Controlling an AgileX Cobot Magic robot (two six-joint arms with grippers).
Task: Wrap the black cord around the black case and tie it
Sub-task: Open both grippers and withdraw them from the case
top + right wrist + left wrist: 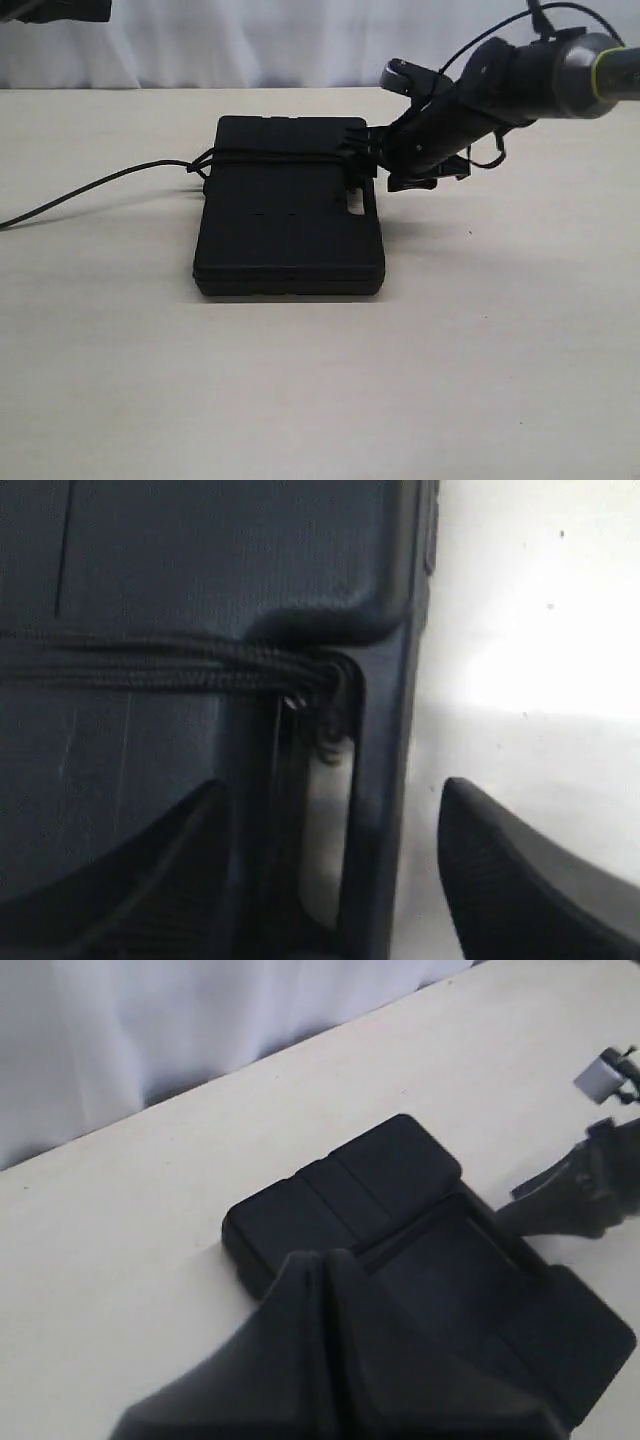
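Observation:
The black case (290, 225) lies flat in the middle of the table. The black cord (270, 158) is wrapped across its far part, and its loose tail (90, 188) trails off to the left. In the right wrist view the cord (150, 665) runs over the lid and down into the handle slot (325, 830). My right gripper (333, 785) is open, straddling the case's slotted edge (385, 780), with one finger (170, 870) over the lid and the other (520, 880) over the table. My left gripper (335, 1265) is high up, off to the left of the case (400, 1175), shut on nothing.
The right arm (520, 75) reaches in from the upper right, and its wrist shows in the left wrist view (590, 1185). A white curtain (250, 40) backs the pale table (450, 380). Part of the left arm (60, 8) is at the top left.

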